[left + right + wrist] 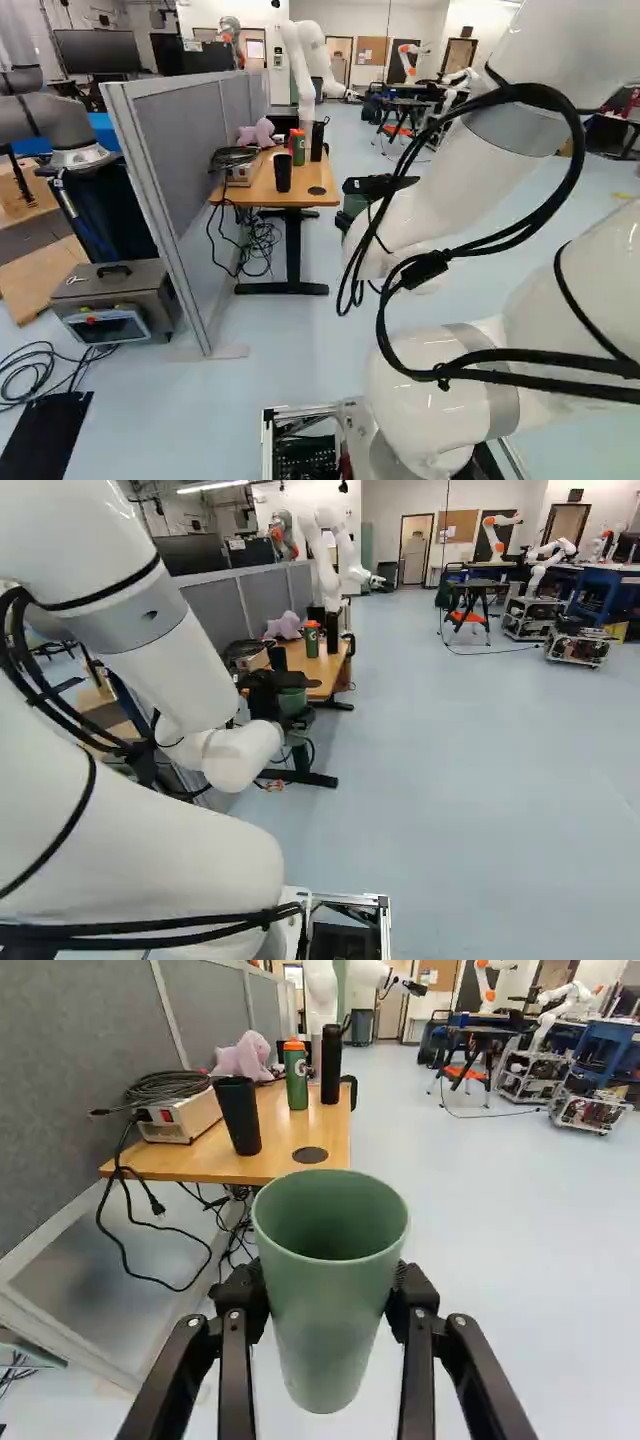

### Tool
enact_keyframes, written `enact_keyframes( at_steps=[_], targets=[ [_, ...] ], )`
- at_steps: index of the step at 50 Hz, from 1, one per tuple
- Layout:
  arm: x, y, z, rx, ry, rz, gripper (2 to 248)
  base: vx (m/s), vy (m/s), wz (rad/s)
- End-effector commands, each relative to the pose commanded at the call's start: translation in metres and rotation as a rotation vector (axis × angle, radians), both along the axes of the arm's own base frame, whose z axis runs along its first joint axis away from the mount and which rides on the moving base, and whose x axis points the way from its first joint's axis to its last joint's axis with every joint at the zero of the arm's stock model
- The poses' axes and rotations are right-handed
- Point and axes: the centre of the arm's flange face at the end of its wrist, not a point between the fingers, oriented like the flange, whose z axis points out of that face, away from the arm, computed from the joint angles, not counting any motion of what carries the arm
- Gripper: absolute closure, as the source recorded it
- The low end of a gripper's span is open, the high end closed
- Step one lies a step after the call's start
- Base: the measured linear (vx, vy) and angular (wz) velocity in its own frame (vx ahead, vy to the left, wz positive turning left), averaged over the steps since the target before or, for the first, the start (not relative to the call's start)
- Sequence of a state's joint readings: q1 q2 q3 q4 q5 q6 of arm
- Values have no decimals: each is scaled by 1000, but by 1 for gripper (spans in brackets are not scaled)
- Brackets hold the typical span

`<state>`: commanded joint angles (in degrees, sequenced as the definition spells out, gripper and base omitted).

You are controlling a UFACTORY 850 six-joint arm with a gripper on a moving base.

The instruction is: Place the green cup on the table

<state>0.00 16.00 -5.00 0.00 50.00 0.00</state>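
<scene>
Inner bottom of green cup [330, 1320] hidden

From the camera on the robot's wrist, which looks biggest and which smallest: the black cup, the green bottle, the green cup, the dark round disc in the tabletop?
1. Green cup, helped by being closest to the camera
2. Black cup
3. Green bottle
4. Dark round disc

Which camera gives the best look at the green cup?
The wrist view: the green cup stands large and whole ahead of it, held between the jaws. The right base view shows only part of it, small beside the arm; the left base view, barely a sliver.
</scene>
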Motion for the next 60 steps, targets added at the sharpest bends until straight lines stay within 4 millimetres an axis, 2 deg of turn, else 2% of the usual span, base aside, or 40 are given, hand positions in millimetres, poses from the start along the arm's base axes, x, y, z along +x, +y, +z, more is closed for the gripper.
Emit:
enact_keyframes(
  at_steps=[32, 44, 60],
  targets=[
    [0, 0, 0, 0, 0, 0, 123, 298, 2, -5],
    [10, -1, 4, 0, -5, -3, 123, 72, 1, 24],
    [39, -6, 21, 0, -38, -18, 123, -1, 0, 0]
  ],
)
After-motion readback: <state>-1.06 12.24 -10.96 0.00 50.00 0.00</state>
